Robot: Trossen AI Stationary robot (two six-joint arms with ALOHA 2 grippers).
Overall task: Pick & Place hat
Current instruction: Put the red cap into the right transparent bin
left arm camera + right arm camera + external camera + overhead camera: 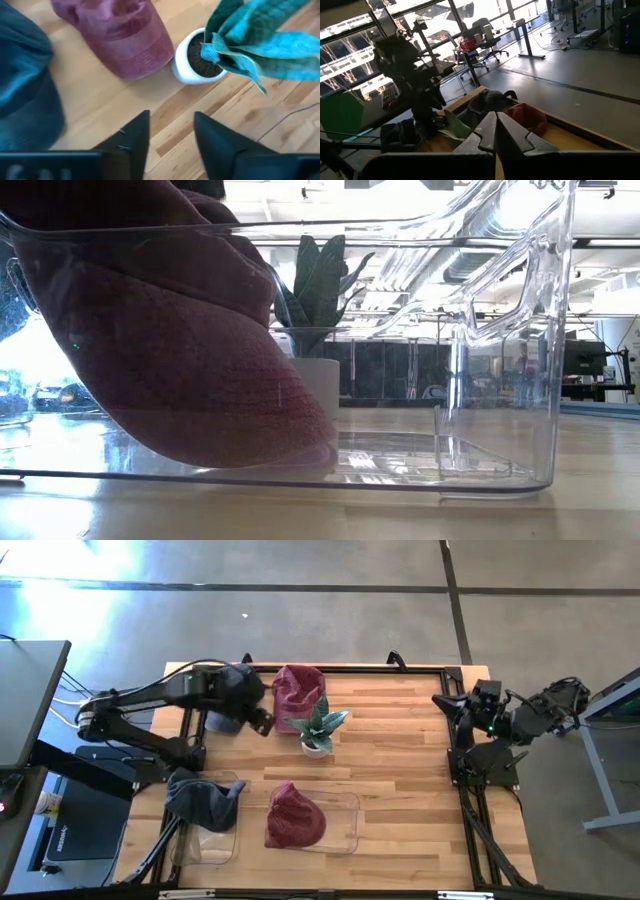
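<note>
Wooden table (400, 750) with the objects resting on it.
A potted plant (318, 730) stands mid-table beside a maroon hat (298, 690) and a dark blue hat (232, 695); two clear bins (345, 830) (near edge) hold a second maroon hat (294, 818) and a grey-blue hat (203, 798).

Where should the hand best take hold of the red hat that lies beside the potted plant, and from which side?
Probably from above, at the rounded crown of the red hat: it lies loose on the table, its soft top can be pinched, and the potted plant crowds one side.
</note>
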